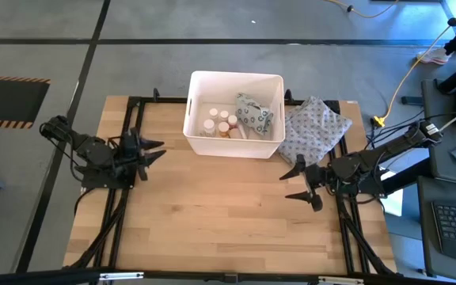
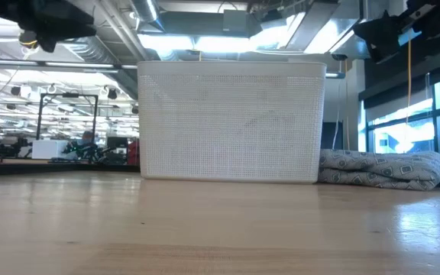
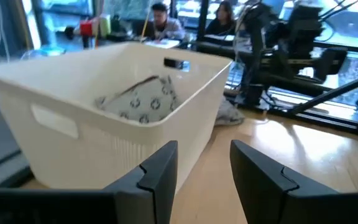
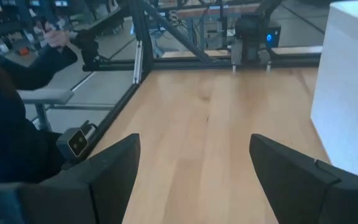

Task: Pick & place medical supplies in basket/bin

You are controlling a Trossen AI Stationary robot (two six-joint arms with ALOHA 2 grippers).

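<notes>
The white plastic bin (image 1: 199, 136) stands at the far middle of the table; it also shows in the low view (image 2: 231, 122) and the left wrist view (image 3: 61, 143). Inside it lie several small pill bottles (image 1: 219, 122) and a flat grey dotted packet (image 1: 256, 115), which leans on the bin's right wall (image 3: 143, 102). My left gripper (image 1: 158, 150) hovers open and empty to the left of the bin. My right gripper (image 1: 301, 184) hovers open and empty at the table's right, nearer than the bin.
A larger grey patterned cloth pouch (image 1: 313, 127) lies on the table against the bin's right side; it also shows in the low view (image 2: 380, 168). People sit beyond the table (image 3: 160, 22). A person's dark sleeve (image 4: 11, 124) shows close by in the right wrist view.
</notes>
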